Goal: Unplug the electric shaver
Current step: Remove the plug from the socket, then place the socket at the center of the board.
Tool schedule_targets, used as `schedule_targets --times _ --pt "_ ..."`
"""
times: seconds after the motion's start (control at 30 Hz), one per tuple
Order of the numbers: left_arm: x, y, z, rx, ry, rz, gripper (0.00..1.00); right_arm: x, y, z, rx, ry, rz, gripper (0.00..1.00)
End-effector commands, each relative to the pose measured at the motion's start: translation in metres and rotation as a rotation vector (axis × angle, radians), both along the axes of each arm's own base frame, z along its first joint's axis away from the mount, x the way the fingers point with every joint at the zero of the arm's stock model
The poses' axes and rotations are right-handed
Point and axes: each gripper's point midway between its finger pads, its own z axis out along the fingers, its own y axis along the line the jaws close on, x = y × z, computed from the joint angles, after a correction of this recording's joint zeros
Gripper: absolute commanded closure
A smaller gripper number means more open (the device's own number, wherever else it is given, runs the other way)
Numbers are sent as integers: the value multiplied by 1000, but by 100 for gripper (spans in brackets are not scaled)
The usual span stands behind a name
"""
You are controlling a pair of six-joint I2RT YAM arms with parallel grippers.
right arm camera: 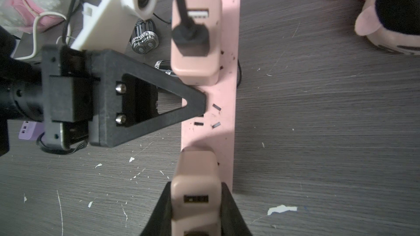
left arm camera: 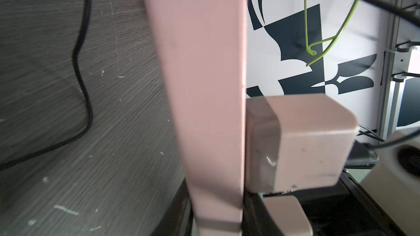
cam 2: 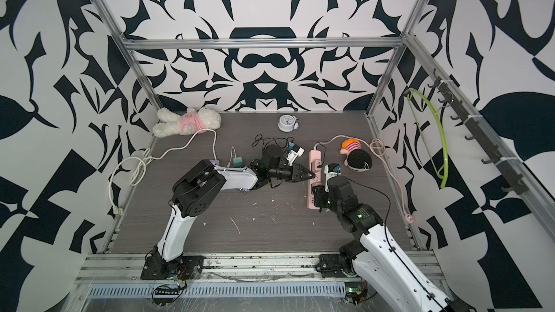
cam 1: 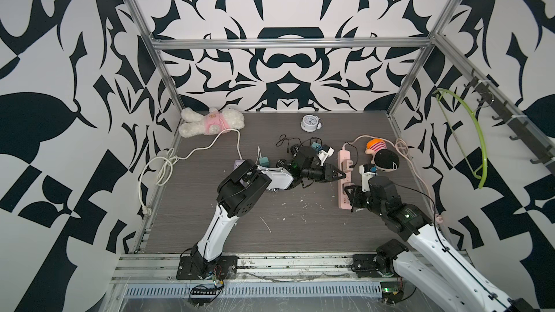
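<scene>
A pink power strip (cam 1: 344, 203) (cam 2: 314, 153) (right arm camera: 227, 110) is held up above the table, right of centre. Two pink adapters stand in it. The far adapter (right arm camera: 195, 69) (left arm camera: 306, 144) carries a black cable plug (right arm camera: 191, 35). The black and silver electric shaver (right arm camera: 144, 39) lies left of the strip in the right wrist view. My left gripper (cam 1: 342, 174) (cam 2: 312, 174) (right arm camera: 195, 106) is shut on the strip's edge between the two adapters. My right gripper (cam 1: 350, 194) (right arm camera: 195, 200) is shut on the near adapter (right arm camera: 195, 185), one finger on each side.
A black-haired doll (cam 1: 386, 159) lies just right of the strip. A white plush (cam 1: 210, 121) lies at the back left and a clock (cam 1: 309, 123) at the back. A teal adapter (cam 1: 264, 160) and tangled black cables sit behind my left arm. A green hanger (cam 1: 477, 145) hangs on the right wall.
</scene>
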Motion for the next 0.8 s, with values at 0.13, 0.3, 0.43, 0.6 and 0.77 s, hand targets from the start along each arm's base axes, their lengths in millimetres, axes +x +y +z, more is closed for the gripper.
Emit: schedule_targets --times 0.13,0.3,0.43,0.6,0.77 --pt "42 39 -81 203 49 159 100 5 -2 42 5 -126 5 100" --pt "43 35 -77 186 60 148 100 2 -3 40 10 -119 1 100" --pt "40 20 -63 138 70 111 100 2 -8 41 -5 -121 -18 100" --pt "23 -5 -45 150 38 30 100 3 -10 47 -20 -115 -32 100" --pt "14 -16 -36 164 23 -8 100 4 -9 44 -26 -95 -29 100"
